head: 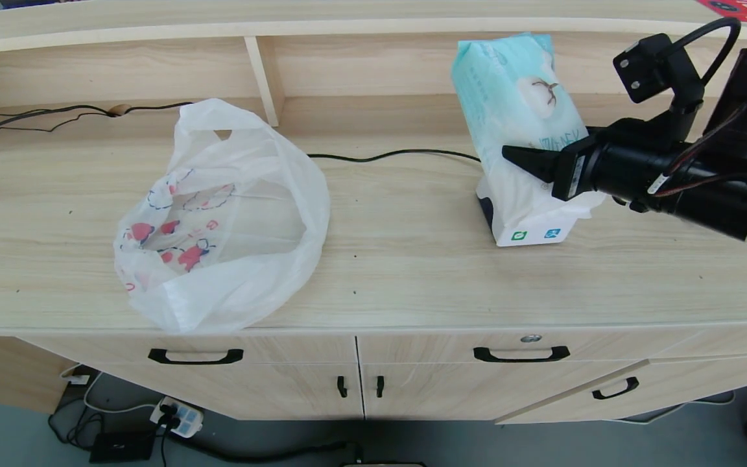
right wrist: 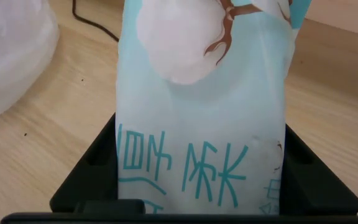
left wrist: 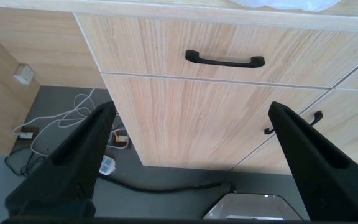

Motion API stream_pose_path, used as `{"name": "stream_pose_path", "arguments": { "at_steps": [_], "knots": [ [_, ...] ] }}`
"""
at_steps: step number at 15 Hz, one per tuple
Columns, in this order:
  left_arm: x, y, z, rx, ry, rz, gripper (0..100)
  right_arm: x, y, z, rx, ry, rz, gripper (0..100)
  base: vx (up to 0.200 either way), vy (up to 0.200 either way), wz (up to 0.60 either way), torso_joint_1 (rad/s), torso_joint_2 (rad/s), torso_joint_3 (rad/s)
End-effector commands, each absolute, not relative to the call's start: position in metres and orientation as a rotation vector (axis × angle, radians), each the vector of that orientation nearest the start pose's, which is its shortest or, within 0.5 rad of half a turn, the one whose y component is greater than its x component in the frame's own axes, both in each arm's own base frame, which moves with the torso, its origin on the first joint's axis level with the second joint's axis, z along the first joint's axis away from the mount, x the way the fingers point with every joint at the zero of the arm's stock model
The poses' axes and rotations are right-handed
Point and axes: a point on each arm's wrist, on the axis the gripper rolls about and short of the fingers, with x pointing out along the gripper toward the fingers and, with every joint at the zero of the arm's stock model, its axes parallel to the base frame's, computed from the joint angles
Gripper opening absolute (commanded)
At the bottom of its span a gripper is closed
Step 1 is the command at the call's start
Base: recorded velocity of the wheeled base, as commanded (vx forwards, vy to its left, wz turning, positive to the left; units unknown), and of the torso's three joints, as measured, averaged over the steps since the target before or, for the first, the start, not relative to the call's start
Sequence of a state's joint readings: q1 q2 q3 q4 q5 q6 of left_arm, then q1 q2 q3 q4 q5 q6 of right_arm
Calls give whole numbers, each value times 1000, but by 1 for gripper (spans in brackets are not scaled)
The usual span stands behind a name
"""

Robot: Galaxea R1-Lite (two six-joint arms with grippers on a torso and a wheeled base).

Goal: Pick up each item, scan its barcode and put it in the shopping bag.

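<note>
The tissue pack (head: 519, 123) is pale turquoise, turning white at its lower end. It is printed with a white cotton boll on a brown twig, turquoise characters, and one small green and one small blue square. The shopping bag (head: 244, 194) is translucent white with red shapes and thin dark-blue outlines. The counter (head: 412, 259) and its drawer fronts (head: 283, 350) are light wood grain. The drawer handles (head: 196, 359) and the cable (head: 386, 154) are black. The right gripper (right wrist: 201, 186) and the left gripper (left wrist: 191, 109) are matte black.
</note>
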State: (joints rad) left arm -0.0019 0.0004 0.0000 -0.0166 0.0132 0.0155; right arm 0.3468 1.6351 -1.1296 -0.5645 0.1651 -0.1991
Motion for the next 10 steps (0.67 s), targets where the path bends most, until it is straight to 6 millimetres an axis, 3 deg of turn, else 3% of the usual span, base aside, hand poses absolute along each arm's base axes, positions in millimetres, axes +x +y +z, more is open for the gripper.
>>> {"name": "stream_pose_path", "arguments": {
  "at_steps": [1, 7, 10],
  "knots": [
    [-23, 0, 77, 15, -17, 12, 100, 298, 104, 281, -192, -90, 483, 0, 0, 0, 0, 0, 0, 0],
    [-23, 0, 77, 15, -17, 12, 100, 297, 104, 285, -188, -125, 523, 0, 0, 0, 0, 0, 0, 0],
    [-23, 0, 77, 15, -17, 12, 100, 277, 122, 301, -176, -208, 631, 0, 0, 0, 0, 0, 0, 0]
  ]
}}
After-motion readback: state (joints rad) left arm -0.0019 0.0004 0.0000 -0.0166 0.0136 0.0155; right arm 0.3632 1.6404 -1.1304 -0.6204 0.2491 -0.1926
